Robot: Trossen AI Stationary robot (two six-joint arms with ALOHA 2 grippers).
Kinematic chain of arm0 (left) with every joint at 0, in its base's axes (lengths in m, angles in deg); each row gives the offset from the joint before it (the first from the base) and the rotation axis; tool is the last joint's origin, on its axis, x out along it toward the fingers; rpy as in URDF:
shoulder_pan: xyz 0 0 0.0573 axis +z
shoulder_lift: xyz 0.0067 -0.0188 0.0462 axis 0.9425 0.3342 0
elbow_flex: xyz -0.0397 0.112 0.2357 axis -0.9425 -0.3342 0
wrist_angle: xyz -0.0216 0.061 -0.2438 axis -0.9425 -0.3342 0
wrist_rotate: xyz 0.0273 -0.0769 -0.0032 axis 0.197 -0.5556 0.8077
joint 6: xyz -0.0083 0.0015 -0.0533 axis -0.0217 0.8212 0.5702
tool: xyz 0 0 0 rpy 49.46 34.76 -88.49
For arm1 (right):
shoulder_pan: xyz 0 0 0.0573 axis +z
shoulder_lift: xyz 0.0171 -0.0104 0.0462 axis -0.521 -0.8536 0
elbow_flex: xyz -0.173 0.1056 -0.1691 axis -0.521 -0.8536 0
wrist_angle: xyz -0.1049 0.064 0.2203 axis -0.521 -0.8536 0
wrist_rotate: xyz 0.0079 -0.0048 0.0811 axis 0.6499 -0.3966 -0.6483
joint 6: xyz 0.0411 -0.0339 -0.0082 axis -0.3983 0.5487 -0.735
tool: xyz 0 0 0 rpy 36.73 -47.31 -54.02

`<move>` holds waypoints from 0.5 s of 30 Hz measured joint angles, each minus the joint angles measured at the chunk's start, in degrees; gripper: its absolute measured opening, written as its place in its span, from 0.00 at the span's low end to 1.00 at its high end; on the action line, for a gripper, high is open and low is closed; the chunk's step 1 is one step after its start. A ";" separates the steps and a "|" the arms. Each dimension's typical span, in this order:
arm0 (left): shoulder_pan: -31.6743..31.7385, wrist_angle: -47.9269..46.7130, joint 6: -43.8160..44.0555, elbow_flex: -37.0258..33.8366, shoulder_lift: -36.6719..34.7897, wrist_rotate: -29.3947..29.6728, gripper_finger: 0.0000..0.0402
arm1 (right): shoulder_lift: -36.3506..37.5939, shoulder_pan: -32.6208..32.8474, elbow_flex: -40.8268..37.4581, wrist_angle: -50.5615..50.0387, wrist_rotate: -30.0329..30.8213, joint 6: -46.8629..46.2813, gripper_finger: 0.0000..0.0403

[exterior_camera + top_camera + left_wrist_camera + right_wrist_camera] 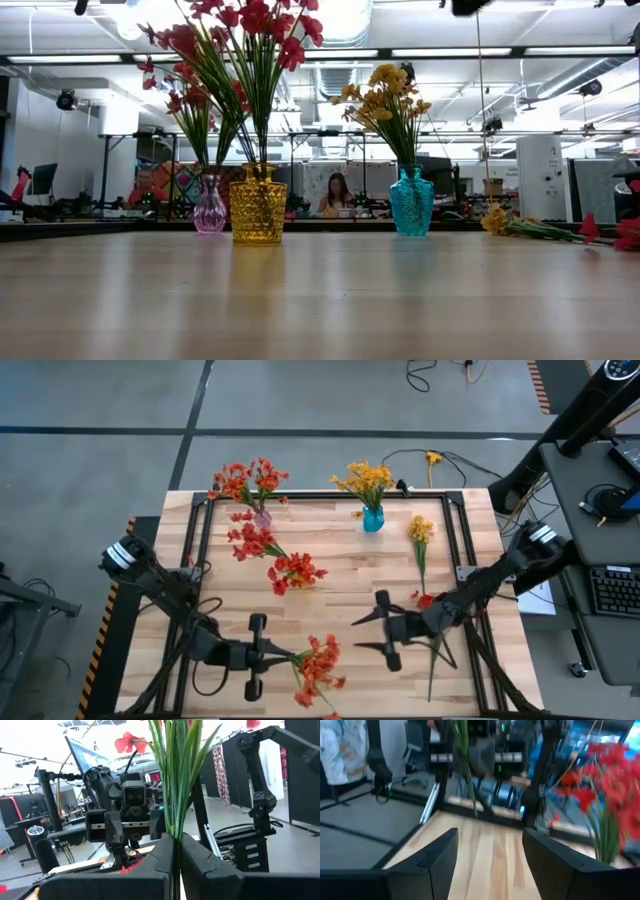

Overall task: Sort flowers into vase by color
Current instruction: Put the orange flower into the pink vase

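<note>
My left gripper (280, 654) is near the table's front edge, left of centre, shut on a red-orange flower sprig (320, 665). My right gripper (362, 633) faces it from the right, open, with nothing between its fingers (440, 857). A loose red sprig lies flat on the table, and so does a yellow one (420, 532). A pink vase at the far edge and an amber vase (258, 208) nearer the middle hold red flowers. A teal vase (412, 203) holds yellow flowers. My left gripper pinches the sprig's green stems (175, 837) between its two shut fingers. The fingers come about level from the table's left, and the sprig runs on beyond their tips toward the right, blossoms (130, 742) at its far end. No part of it shows resting on the table.
The loose red sprig (428, 602) lies under my right arm, its stem (433, 665) running toward the front edge. A yellow plug (432, 458) lies beyond the table's far edge. A black frame (330, 496) borders the tabletop. A person sits in the room behind.
</note>
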 joint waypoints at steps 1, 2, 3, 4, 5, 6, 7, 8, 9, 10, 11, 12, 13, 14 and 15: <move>0.00 0.95 -0.33 0.00 0.47 0.00 0.00 | -1.94 0.00 1.19 2.34 -0.01 1.04 0.53; 0.02 1.60 -0.39 0.22 1.10 0.04 0.00 | -3.62 0.00 2.34 3.69 -0.10 2.10 0.53; 0.04 1.94 -0.50 0.46 1.72 0.00 0.00 | -5.31 0.00 3.47 4.62 -0.01 3.30 0.53; 0.04 1.97 -0.52 0.74 2.43 0.01 0.00 | -7.01 -0.02 4.96 5.51 0.10 3.88 0.53; 0.05 1.93 -0.54 1.28 3.16 0.02 0.00 | -8.58 -0.16 6.60 6.14 -0.04 4.25 0.53; 0.18 1.95 -0.53 1.91 3.95 0.05 0.00 | -9.98 -0.26 7.94 6.64 -0.03 4.24 0.53; 0.22 2.13 -0.58 2.57 4.74 0.12 0.00 | -11.20 -0.40 9.46 6.79 0.02 4.21 0.53; 0.22 2.14 -0.99 3.18 5.42 0.30 0.00 | -12.53 -0.57 11.20 7.17 -0.02 4.20 0.53; 0.22 2.09 -1.47 3.72 6.18 0.50 0.00 | -13.68 -0.66 12.65 7.34 -0.05 4.25 0.53; 0.22 2.19 -1.97 4.48 6.97 0.77 0.00 | -14.72 -0.68 13.95 7.13 0.08 4.47 0.53; 0.22 2.26 -2.85 5.04 7.52 1.20 0.00 | -15.79 -0.68 15.43 7.05 0.00 4.78 0.53; 0.22 2.38 -3.58 5.43 8.01 2.38 0.00 | -16.89 -0.68 16.80 7.05 -0.27 5.22 0.53; 0.22 2.62 -4.02 6.02 8.47 3.22 0.00 | -17.86 -0.68 18.03 7.06 -0.38 5.99 0.53; 0.22 3.12 -4.46 6.50 8.84 3.81 0.00 | -18.80 -0.66 19.29 7.01 -0.47 6.52 0.53; 0.22 3.45 -4.99 6.73 9.18 4.98 0.00 | -19.76 -0.64 20.58 7.05 -0.54 7.10 0.53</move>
